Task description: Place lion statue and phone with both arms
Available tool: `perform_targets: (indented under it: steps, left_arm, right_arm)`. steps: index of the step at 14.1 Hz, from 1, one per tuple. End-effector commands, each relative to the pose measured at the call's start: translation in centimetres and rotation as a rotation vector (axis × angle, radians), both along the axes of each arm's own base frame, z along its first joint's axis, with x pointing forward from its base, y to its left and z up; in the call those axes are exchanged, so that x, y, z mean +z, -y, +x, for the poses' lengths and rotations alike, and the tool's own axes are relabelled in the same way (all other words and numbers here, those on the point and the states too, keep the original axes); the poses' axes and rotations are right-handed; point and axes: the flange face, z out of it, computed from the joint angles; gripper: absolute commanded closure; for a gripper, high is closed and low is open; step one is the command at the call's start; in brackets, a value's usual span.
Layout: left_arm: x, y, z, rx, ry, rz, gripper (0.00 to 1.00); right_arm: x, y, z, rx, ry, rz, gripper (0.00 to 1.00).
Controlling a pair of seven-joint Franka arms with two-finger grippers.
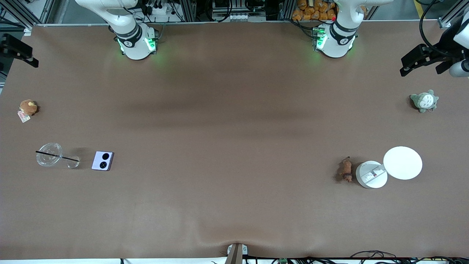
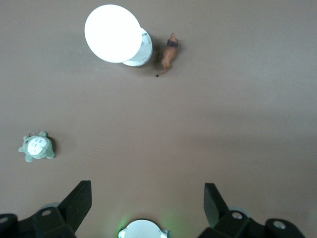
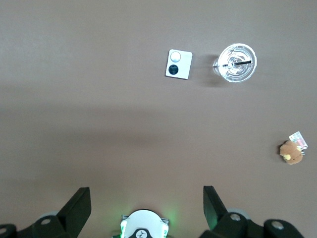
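Note:
The lion statue point(image 1: 346, 169) is a small reddish-brown figurine lying on the brown table toward the left arm's end; it also shows in the left wrist view point(image 2: 169, 53). The phone point(image 1: 102, 160) is a pale lavender folded square with two black circles, lying toward the right arm's end; it also shows in the right wrist view point(image 3: 179, 64). My left gripper point(image 2: 147, 191) is open and empty, high over its own base. My right gripper point(image 3: 147, 196) is open and empty, high over its own base. Both hands show in the front view.
A white lamp with a round head stands beside the lion. A clear cup with a black straw point(image 1: 48, 154) lies beside the phone. A brown plush point(image 1: 28, 107) and a grey-green plush point(image 1: 424, 101) sit near the table's ends.

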Motion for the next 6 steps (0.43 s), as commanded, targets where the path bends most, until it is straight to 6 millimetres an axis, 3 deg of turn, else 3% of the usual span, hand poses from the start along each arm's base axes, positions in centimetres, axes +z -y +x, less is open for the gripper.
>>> perform_targets:
  steps: [1, 6]
  left_arm:
    - [1.0, -0.9, -0.4, 0.003, -0.009, -0.025, 0.0]
    - [0.9, -1.0, -0.3, 0.006, -0.011, -0.011, 0.0]
  right_arm:
    - [0.3, -0.2, 0.0, 0.011, 0.01, 0.002, 0.0]
    - [0.3, -1.3, 0.0, 0.03, 0.005, -0.023, 0.0]
